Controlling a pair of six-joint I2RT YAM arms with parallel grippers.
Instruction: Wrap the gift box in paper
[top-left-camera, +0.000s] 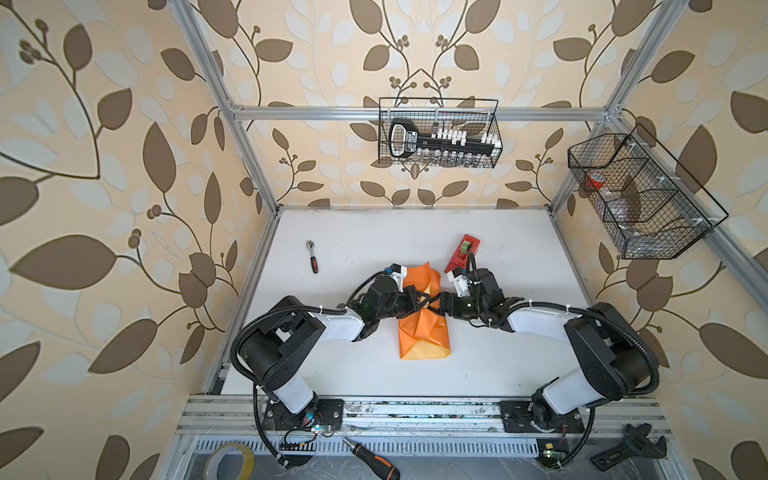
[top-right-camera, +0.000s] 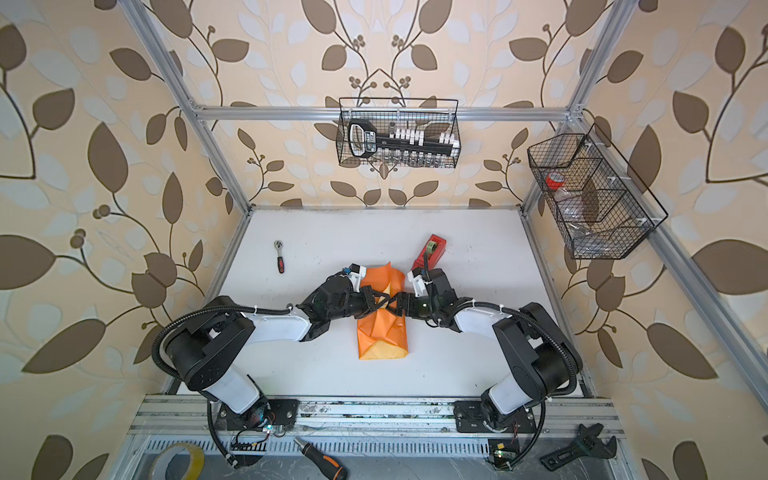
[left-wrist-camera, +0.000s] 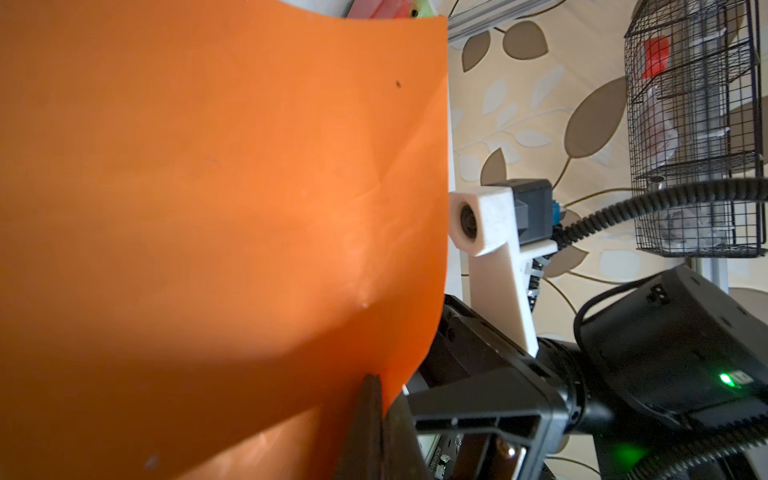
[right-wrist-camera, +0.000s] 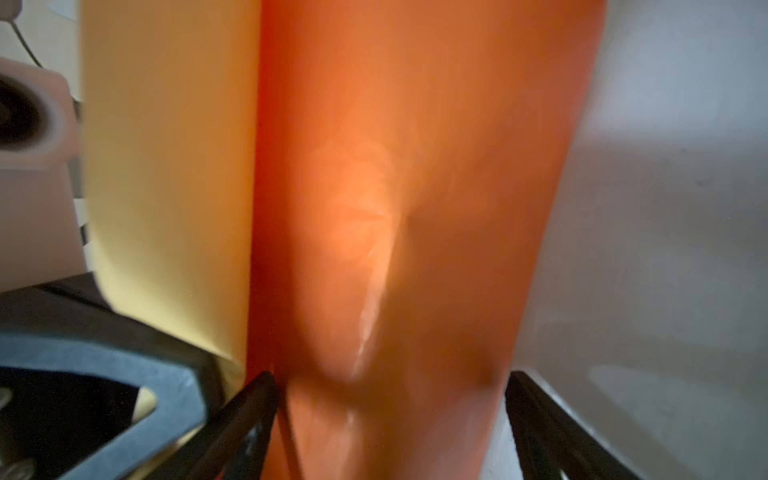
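- The paper (top-left-camera: 424, 332), folded orange-side out, lies just beside the red tape dispenser (top-left-camera: 463, 251).
- The left gripper (top-left-camera: 420, 300) is clamped on the paper's edge.
- The right gripper (top-left-camera: 439, 300) straddles the paper, jaws wide; I cannot tell whether it grasps it.

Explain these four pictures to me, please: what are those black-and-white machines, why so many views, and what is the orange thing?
They are two robot arms, the left arm and the right arm, fixed along one edge of a white table. Two pictures come from one twin-lens camera overhead, looking down on everything. The two close-ups come from small cameras on the arms' wrists. On the table lie an orange sheet of paper, folded into a long bundle, a red tape dispenser and a small ratchet. No gift box shows; it may be hidden under the paper. The left arm's jaws are shut, pinching an edge of the paper. The right arm's jaws stand open on either side of a raised fold; whether they touch it is unclear.
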